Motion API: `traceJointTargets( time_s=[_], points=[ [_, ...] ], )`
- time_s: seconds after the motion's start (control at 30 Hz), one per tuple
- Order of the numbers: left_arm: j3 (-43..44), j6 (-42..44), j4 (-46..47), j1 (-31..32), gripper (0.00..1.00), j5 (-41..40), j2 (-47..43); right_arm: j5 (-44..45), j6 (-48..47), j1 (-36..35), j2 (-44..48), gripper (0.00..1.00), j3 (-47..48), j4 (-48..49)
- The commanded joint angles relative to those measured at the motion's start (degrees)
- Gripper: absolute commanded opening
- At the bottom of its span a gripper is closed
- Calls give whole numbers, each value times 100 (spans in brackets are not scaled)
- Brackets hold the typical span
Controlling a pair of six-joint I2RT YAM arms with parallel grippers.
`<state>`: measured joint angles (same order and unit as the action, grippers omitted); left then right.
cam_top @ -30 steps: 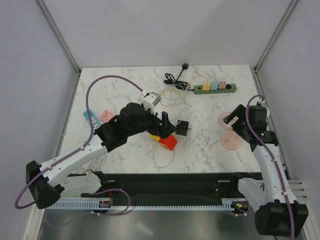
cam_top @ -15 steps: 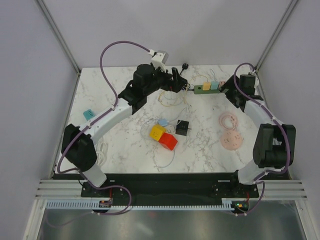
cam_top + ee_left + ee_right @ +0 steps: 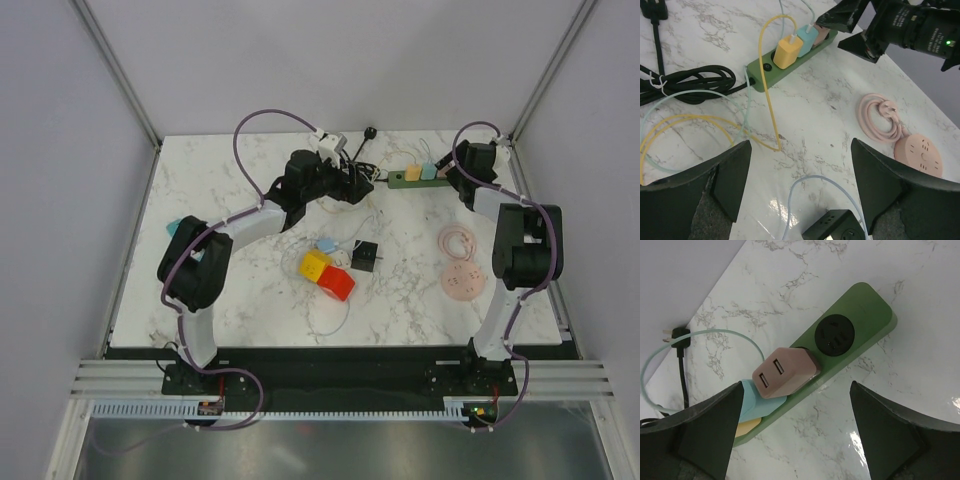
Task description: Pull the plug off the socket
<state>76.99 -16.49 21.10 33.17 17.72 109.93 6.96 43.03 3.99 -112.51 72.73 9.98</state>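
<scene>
A green power strip [image 3: 432, 176] lies at the back of the table with a yellow plug [image 3: 788, 51], a blue plug [image 3: 807, 35] and a pink plug [image 3: 785, 372] seated in it side by side. One round socket [image 3: 837, 335] at its right end is bare. My left gripper [image 3: 366, 181] hovers open just left of the strip, its fingers wide apart with only bare marble and cables below [image 3: 801, 150]. My right gripper [image 3: 456, 176] is open over the strip's right end, and the pink plug shows between its fingers [image 3: 796, 390], untouched.
A black cube socket [image 3: 366, 256] with a pale blue cable, a yellow cube [image 3: 316, 264] and a red cube [image 3: 337, 285] sit mid-table. A pink round strip [image 3: 463, 282] with its coiled cord lies at the right. A black cable bundle [image 3: 690, 82] and yellow loops lie left of the strip.
The left arm swung from over the cubes to the back and then right, up to the strip's left end. The right arm reached from beside the pink round strip to the strip's right end.
</scene>
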Motion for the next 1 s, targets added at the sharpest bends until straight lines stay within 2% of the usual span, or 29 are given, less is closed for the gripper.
traceJointTargets(
  time_s=[0.0,0.23,0.6,0.87,0.97],
  points=[
    [44,-30,852,14,87,487,-42,-256,-339,-3,-288,94,286,628],
    [-26,-196,1045,14,86,514,99,-160,-312,5,-254,93,75,892],
    [-17,-320,1186,23,84,654,204,-239,-216,5,-737,92,409,743],
    [35,-337,1177,23,84,681,283,-72,-198,5,-720,81,303,699],
    [35,-337,1177,23,84,690,284,-98,-102,14,-685,67,225,716]
  ],
)
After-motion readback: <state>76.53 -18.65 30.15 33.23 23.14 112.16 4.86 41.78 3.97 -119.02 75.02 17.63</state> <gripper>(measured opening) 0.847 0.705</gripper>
